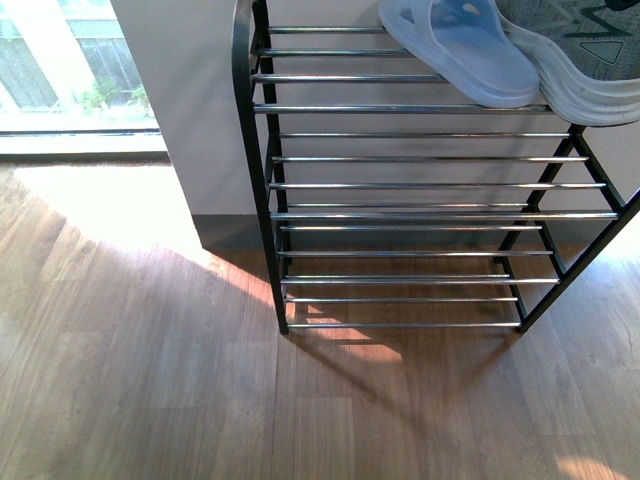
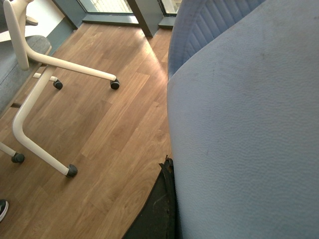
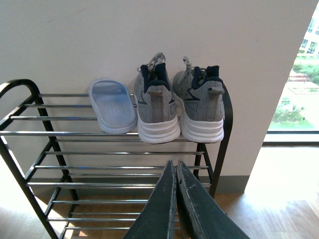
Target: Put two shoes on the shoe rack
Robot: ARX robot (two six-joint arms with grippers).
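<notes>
Grey shoes (image 3: 178, 107) sit together on the shoe rack (image 3: 30, 133), no writing legible; right hand (image 3: 175, 172) closed empty.

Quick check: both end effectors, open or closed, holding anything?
Left end effector: closed, cannot tell if holding anything; only a dark edge shows beside blue upholstery.
Right end effector: closed, holding nothing.

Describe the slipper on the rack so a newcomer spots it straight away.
Find the black shoe rack against the white wall and look along its top tier. Three items sit there in a row; the slipper lies beside the two shoes. It alone is pale blue, flat and open, while they are grey with thick white soles.
</notes>
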